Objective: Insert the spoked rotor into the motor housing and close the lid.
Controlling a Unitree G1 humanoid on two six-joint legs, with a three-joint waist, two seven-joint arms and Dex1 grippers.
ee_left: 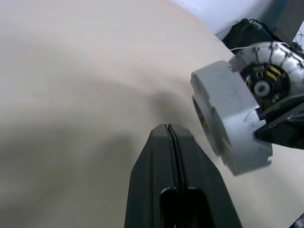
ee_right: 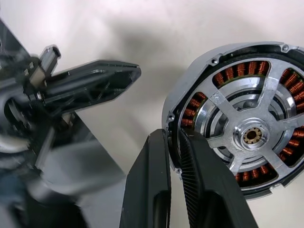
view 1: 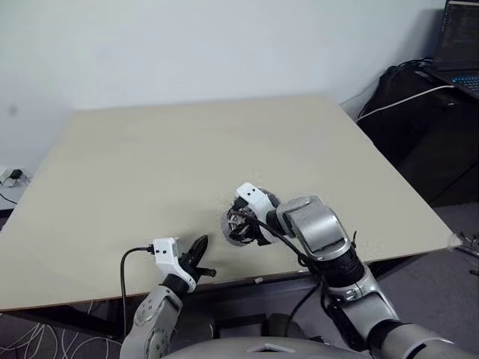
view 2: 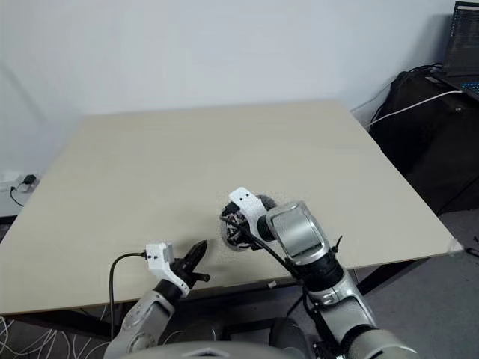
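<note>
My right gripper (ee_right: 173, 137) is shut on the silver rim of the motor housing (ee_right: 192, 92) and holds it tilted just above the table (view 1: 187, 157), near the front edge. Reddish copper windings (ee_right: 237, 69) ring the inside of the housing. The spoked rotor (ee_right: 223, 107) sits in the housing, its silver spokes and centre hub facing the right wrist camera. I cannot tell whether the silver outer shell is the lid. My left gripper (view 1: 200, 250) is shut and empty, just left of the housing (view 1: 238, 226) and pointing toward it.
The beige table has a bare top, with its front edge (view 1: 247, 283) close under both hands. Off the table's right side are a black bag (view 1: 419, 97), a white cable (view 1: 404, 101) and a laptop (view 1: 460, 45). A white wall stands behind.
</note>
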